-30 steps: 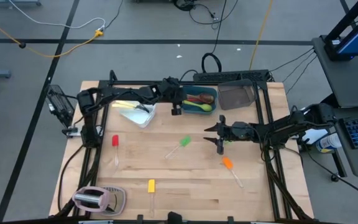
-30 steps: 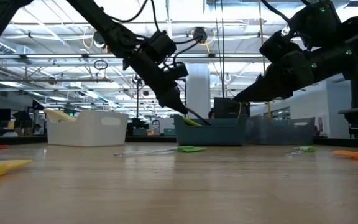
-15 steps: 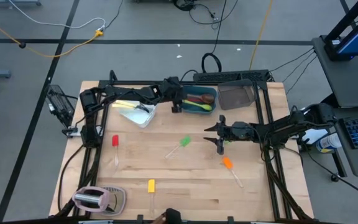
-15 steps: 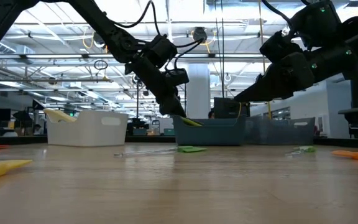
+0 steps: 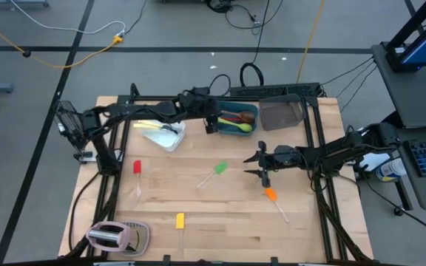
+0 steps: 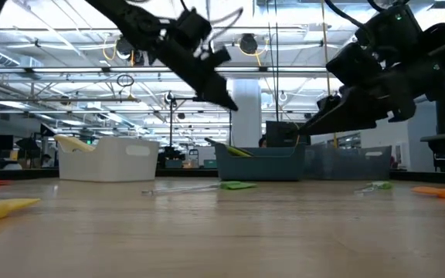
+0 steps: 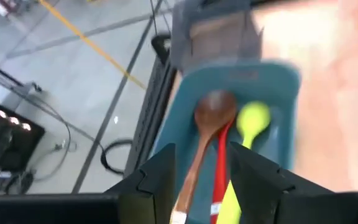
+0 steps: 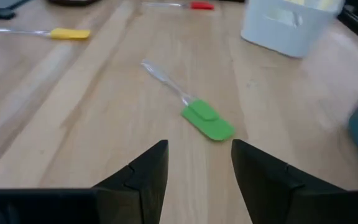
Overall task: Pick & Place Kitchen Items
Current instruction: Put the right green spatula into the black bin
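From above, the teal tub (image 5: 237,120) at the back of the bench (image 5: 220,222) serves as the collecting point: a wooden spoon (image 5: 234,116), a red spoon (image 5: 231,123) and a green spoon (image 5: 241,128) lie inside it, seemingly sorted there by kind. The left pincer (image 5: 211,124) hangs at the tub's left edge, holding nothing. To the tub's left sits the white tub (image 5: 163,134) with cream-handled knives (image 5: 148,124); to its right, the smoky-grey tub (image 5: 281,114). In front of the teal tub, four spatulas wait on bare wood: green spatula (image 5: 217,171), orange spatula (image 5: 273,197), red spatula (image 5: 137,171) and yellow spatula (image 5: 180,222). The right pincer (image 5: 263,171) hovers between the green and orange ones, probably choosing its next pick. The pinkish toaster (image 5: 109,235) stands far from the tub, at the near left corner.

At bench level, the left pincer (image 6: 221,91) is raised well above the teal tub (image 6: 259,163), clear of its rim; the right pincer (image 6: 309,123) slopes down to the tub's right.

The left wrist camera looks down between parted fingers (image 7: 159,177) at the three spoons in the teal tub (image 7: 278,81).

The right wrist camera shows its fingers (image 8: 146,168) spread apart, empty, the green spatula (image 8: 207,119) lying flat just ahead.
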`<state>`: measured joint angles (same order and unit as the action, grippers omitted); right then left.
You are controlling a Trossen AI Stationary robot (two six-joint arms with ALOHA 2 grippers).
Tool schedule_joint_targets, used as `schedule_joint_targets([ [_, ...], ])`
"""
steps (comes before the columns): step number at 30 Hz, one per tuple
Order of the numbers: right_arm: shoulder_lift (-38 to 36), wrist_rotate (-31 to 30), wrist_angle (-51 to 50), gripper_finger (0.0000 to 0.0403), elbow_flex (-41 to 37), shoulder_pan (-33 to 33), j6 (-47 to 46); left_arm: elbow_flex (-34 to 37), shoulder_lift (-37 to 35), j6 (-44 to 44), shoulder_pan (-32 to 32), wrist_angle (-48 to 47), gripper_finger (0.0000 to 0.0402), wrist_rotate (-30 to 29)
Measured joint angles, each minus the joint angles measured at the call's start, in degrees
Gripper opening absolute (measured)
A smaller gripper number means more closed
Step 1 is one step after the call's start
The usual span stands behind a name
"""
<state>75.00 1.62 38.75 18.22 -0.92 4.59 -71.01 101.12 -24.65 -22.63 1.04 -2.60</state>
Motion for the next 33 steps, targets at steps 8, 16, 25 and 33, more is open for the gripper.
schedule_joint_targets([
  [8, -0.02, 4.37, 3.24, 0.0169, 5.63, -0.02, 4.07, -0.02, -10.21, 2.2, 5.71, -10.66, 0.0123, -4.71],
  [16, -0.02, -0.9, -26.1, 0.0169, 22.51, -3.01, 13.31, -0.01, -20.94, 15.12, 12.47, -26.93, 0.0106, -12.82],
  [25, -0.02, -1.78, -52.73, 0.0169, 26.1, -6.73, 10.44, 0.77, -25.75, 31.13, 21.86, -39.48, 0.0101, -13.17],
  [33, 0.0, -2.91, -60.9, 0.0169, 20.58, -6.66, 7.87, 5.67, -25.72, 39.83, 30.58, -37.45, 0.0097, -25.74],
])
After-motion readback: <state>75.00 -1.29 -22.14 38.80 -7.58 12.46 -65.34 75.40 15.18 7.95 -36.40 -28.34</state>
